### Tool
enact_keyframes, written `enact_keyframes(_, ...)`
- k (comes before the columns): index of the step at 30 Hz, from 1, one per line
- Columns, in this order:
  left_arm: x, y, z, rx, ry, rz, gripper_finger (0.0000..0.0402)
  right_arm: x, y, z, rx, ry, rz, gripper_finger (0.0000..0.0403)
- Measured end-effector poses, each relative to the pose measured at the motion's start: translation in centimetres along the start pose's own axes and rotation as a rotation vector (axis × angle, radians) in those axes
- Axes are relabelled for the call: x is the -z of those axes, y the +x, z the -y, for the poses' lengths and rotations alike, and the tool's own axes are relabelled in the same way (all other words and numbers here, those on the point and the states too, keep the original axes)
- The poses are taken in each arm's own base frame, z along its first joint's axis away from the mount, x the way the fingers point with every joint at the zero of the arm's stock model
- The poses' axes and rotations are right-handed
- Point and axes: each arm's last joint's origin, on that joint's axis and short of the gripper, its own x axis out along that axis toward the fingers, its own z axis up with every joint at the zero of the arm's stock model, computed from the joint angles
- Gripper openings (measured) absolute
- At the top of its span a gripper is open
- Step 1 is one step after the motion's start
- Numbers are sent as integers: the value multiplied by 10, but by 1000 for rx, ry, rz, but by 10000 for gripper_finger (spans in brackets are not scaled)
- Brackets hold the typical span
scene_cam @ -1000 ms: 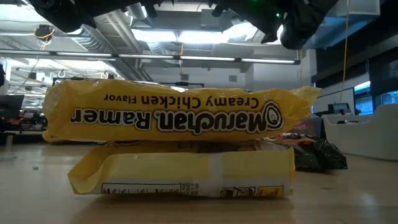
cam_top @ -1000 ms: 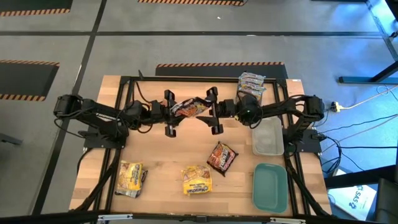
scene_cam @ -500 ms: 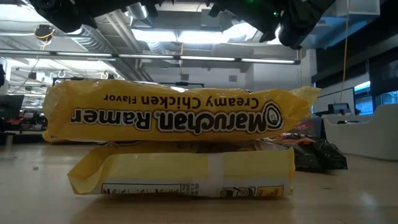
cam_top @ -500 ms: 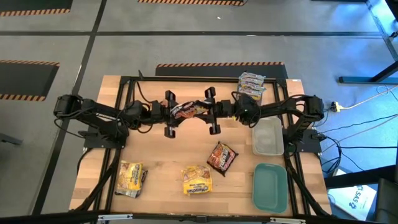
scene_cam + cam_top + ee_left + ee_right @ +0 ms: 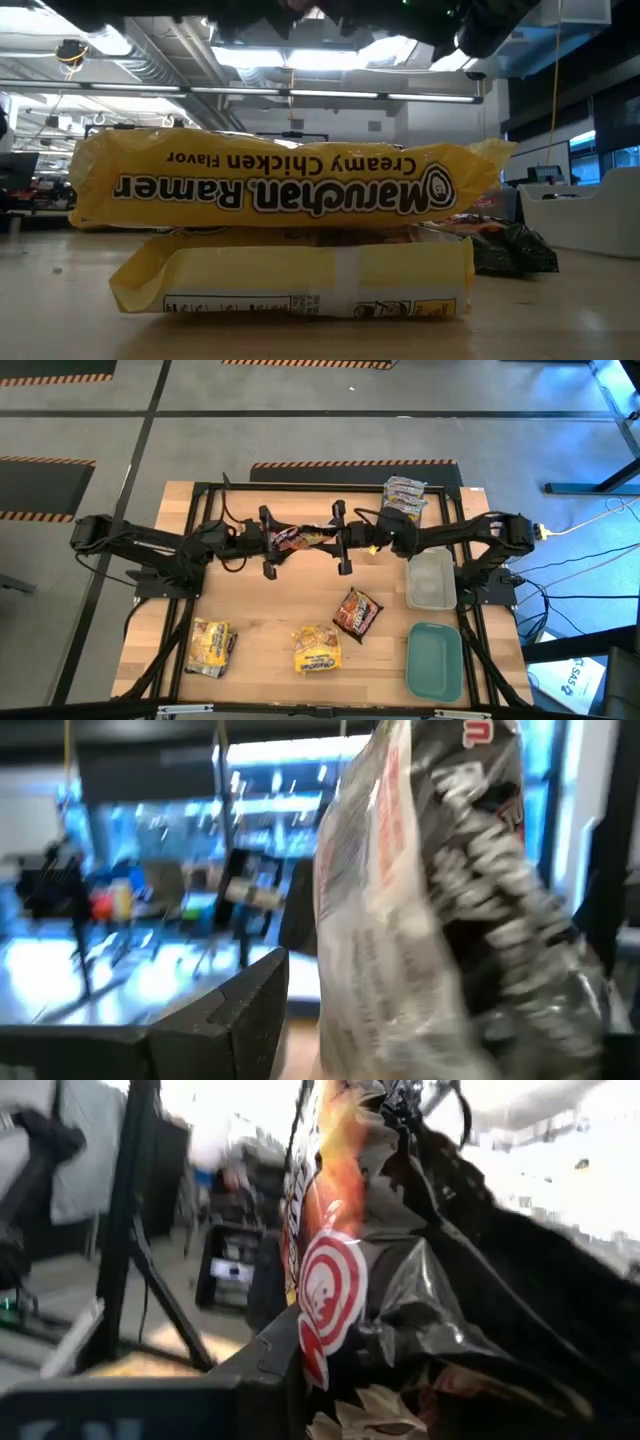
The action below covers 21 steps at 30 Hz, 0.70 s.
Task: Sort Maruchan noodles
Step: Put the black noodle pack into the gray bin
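Right gripper [image 5: 338, 538], closed on a dark brown-red packet [image 5: 303, 537] held above the table's far middle; left gripper [image 5: 270, 541], jaws parted, beside the packet's left end. Other packets [image 5: 316, 649] lie near.

Even overhead light on the high view; both wrist views blurred and blown out.
High view: sharp, table [image 5: 250, 620] evenly lit, only short soft shadows under the arms, cool blue cast on the floor at right. Low view: backlit by ceiling light strips [image 5: 300, 58]; the near yellow packet [image 5: 280, 180] is sharp, its underside shaded, the room behind is soft. Left wrist view: heavy motion blur, the dark packet [image 5: 450, 900] smeared, blue-white glare from windows behind. Right wrist view: background overexposed to white, the packet [image 5: 340, 1280] close-up, soft, partly in shadow.
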Motion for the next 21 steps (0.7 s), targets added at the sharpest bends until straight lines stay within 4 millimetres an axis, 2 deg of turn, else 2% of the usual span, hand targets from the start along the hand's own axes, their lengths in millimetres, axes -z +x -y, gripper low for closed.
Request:
enact_keyframes(7,2,-21,-2,-55,-38,-208,220,-12,-18,-1,50,-57,-308,118)
enact_keyframes(14,12,-25,2,-82,-67,-320,220,-34,-48,-2,135,-79,-550,118)
enact_keyframes(16,22,-25,5,-87,-75,-356,220,-40,-60,-3,173,-60,-631,118)
enact_keyframes(21,60,-26,12,-140,-124,-405,220,-56,-92,-8,266,-5,-805,119)
